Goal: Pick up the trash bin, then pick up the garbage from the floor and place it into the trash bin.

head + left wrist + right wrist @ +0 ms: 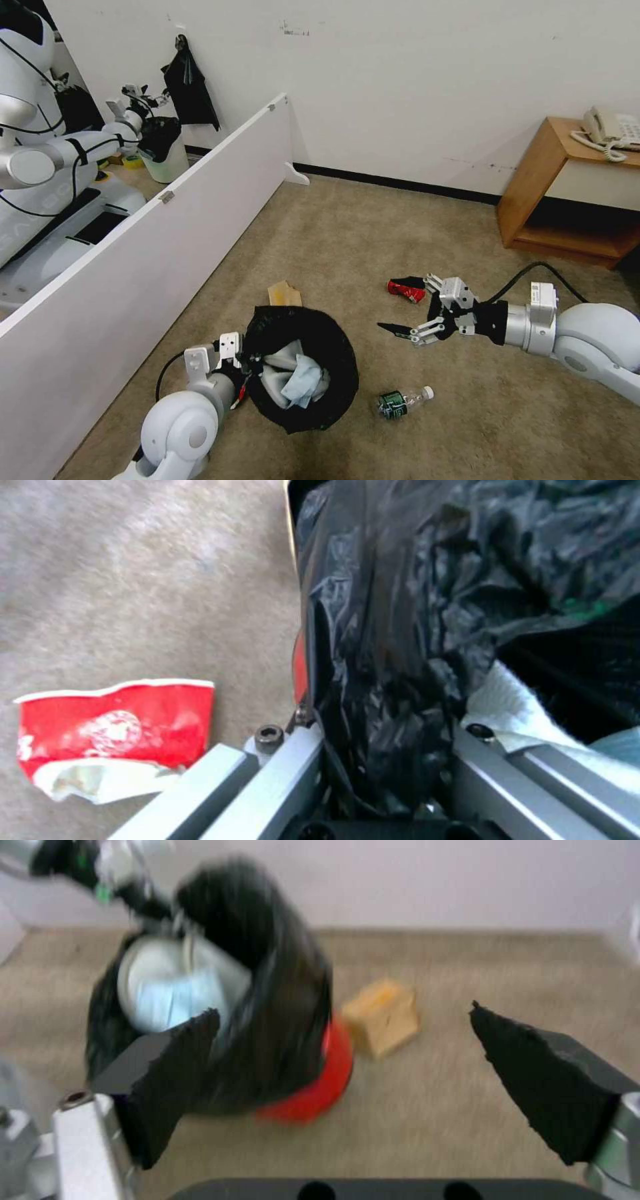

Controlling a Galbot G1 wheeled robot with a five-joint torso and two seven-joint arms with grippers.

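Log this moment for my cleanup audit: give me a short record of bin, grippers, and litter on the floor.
trash bin: held by its rim, black liner, light blue cloth and white items inside
left gripper: shut on the bin's rim
right gripper: open, empty, above the carpet
litter on floor: red can, clear bottle, tan paper bag, red-white paper cup

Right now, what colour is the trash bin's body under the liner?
Red; the trash bin shows it best in the right wrist view.
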